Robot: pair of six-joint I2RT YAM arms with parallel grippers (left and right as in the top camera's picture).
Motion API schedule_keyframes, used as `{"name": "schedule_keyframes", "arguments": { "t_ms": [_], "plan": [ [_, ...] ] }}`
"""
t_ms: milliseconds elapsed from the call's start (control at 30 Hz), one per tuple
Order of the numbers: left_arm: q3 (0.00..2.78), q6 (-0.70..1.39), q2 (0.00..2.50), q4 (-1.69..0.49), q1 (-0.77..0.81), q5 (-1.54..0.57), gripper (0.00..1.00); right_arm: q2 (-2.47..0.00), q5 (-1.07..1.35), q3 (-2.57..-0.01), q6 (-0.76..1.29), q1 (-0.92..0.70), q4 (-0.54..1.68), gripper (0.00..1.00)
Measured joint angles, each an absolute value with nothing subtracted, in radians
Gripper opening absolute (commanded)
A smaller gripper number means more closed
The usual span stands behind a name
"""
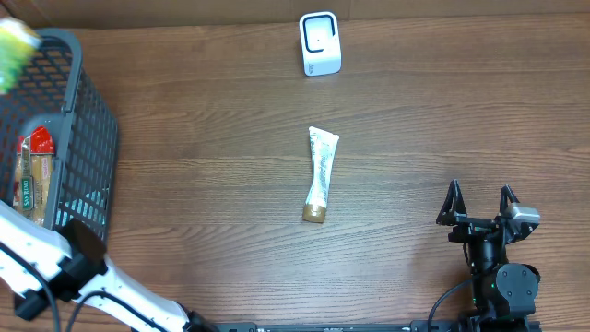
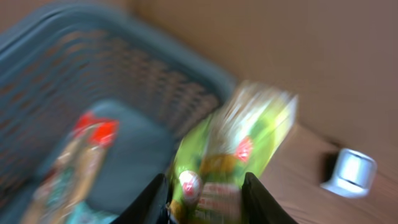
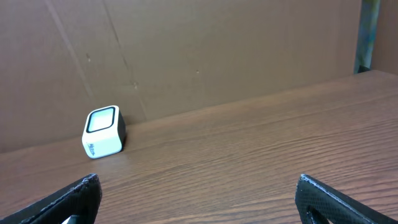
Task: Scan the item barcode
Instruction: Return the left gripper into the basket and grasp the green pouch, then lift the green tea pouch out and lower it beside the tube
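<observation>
Jaws of the left gripper (image 2: 205, 199) are clamped on a green pack (image 2: 239, 146), whose lower end sits between the two dark fingers (image 2: 149, 202). The left wrist view is blurred, so the print on the pack cannot be read. The pack hangs above the far rim of the basket (image 2: 93, 74), and overhead it shows only as a green smear at the top left corner (image 1: 14, 46), over the basket's far edge (image 1: 92, 120). Another packet (image 1: 32, 175) with a red label lies inside the basket.

The right gripper (image 1: 481, 205) rests at the table's lower right with its jaws spread wide and nothing between them. Its wrist camera looks across the bare wood to the scanner (image 3: 104, 132).

The scanner (image 1: 320, 43) stands at the table's far edge, near the middle, well apart from the pack. A tube (image 1: 322, 173) lies flat on the table (image 1: 203, 138) between the scanner and the near edge, cap end nearest the arms.
</observation>
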State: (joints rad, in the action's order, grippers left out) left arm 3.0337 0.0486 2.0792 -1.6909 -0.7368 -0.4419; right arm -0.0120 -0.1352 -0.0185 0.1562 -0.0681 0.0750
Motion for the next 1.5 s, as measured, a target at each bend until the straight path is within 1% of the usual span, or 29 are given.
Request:
{"name": "schedule_keyframes", "arguments": {
  "t_ms": [67,167,300,367,400,467,633,767,900,1000,1067,1267,1500],
  "plan": [
    [3.036,0.051,2.037,-1.691,-0.672,-0.485,0.32,-0.012,-0.135,-0.019,0.157,-0.068,0.074,1.00],
    [3.028,0.049,1.987,-1.687,-0.528,-0.534,0.31,-0.012,-0.135,-0.019,0.157,-0.068,0.075,1.00],
    [2.935,0.047,1.954,-1.683,-0.347,-0.561,0.25,-0.012,-0.135,-0.019,0.157,-0.068,0.074,1.00],
    [2.849,0.045,1.948,-1.684,-0.259,-0.553,0.24,-0.012,-0.134,-0.019,0.157,-0.068,0.074,1.00],
    [2.767,0.046,1.952,-1.687,-0.189,-0.537,0.24,-0.012,-0.135,-0.019,0.156,-0.068,0.075,1.00],
    [2.671,0.046,1.958,-1.682,-0.111,-0.500,0.26,-0.012,-0.135,-0.019,0.157,-0.068,0.074,1.00],
    [2.495,0.049,1.975,-1.664,0.020,-0.375,0.32,-0.012,-0.135,-0.019,0.157,-0.068,0.074,1.00],
    [2.480,0.059,1.981,-1.647,0.039,-0.319,0.34,-0.012,-0.135,-0.018,0.156,-0.068,0.074,1.00],
    [2.473,0.091,1.979,-1.684,0.037,-0.243,0.37,-0.012,-0.135,-0.018,0.157,-0.068,0.075,1.00],
    [2.416,0.113,1.967,-1.685,0.041,-0.204,0.45,-0.012,-0.134,-0.019,0.157,-0.068,0.074,1.00],
    [2.326,0.142,1.950,-1.685,0.053,-0.170,0.51,-0.012,-0.135,-0.019,0.157,-0.068,0.074,1.00],
    [2.011,0.266,1.916,-1.670,0.131,-0.017,0.54,-0.012,-0.135,-0.019,0.156,-0.068,0.075,1.00],
    [1.650,0.368,1.856,-1.451,0.190,0.046,0.60,-0.012,-0.135,-0.019,0.156,-0.068,0.075,1.00]
  ]
}}
